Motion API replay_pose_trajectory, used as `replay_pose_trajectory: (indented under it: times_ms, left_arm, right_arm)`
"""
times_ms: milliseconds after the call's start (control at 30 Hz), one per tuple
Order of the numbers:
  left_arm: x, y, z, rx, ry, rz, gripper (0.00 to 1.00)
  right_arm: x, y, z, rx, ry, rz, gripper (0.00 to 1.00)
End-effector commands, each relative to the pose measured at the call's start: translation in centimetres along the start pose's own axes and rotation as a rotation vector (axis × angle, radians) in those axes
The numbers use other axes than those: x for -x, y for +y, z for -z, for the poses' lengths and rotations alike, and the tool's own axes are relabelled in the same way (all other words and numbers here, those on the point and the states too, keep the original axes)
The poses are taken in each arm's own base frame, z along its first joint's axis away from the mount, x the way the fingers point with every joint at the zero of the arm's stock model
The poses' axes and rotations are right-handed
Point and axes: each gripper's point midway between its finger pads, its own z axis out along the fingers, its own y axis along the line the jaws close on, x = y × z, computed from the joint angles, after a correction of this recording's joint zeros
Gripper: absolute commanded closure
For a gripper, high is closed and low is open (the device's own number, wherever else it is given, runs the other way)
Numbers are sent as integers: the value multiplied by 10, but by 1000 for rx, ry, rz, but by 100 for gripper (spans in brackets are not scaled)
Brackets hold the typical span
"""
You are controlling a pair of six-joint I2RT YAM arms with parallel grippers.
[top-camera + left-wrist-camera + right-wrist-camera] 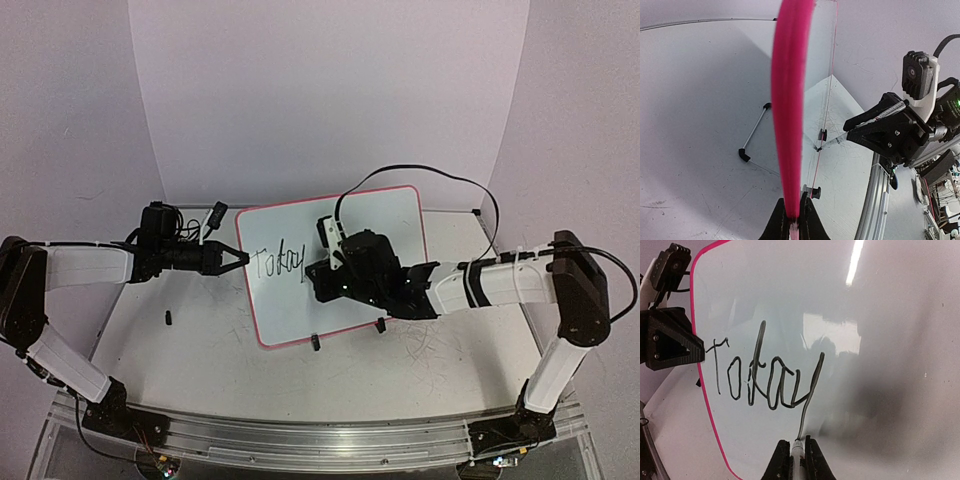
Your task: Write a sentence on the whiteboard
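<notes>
The whiteboard (375, 245), white with a pink rim, stands tilted on the table. My left gripper (240, 257) is shut on its left rim; in the left wrist view that rim (790, 100) runs up from between the jaws of the left gripper (795, 216). My right gripper (314, 279) is shut on a marker (798, 458) whose tip touches the board. The sentence (765, 375) reads "Today" in black, and the tail of the "y" ends at the marker tip. The same word (278, 263) shows in the top view. From the left wrist the marker (867, 124) meets the board face.
Two black clip feet (315, 343) (380, 325) hold the board's lower edge. A small black cap (168, 318) lies on the table left of the board. A black cable (430, 175) loops over the board's top right. An aluminium rail (320, 440) runs along the near edge.
</notes>
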Motion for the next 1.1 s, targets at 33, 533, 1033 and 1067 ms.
replay_pose_trajectory:
  times_ms: [33,533,1033,1067]
  left_arm:
    - [9,13,0,76,-14,-30,100]
    - [3,20,0,100,-5,-29,100]
    - [-5,25,1,131,4,-45,100]
    - [-6,26,1,132,6,-42,100]
  right_arm:
    - [4,10,-10,7,-2,-5,100]
    - [84,-19,101,74,-232,96,100]
    - [84,-17,81,30,-206,114,100]
    - [82,-18,80,23,-201,126,100]
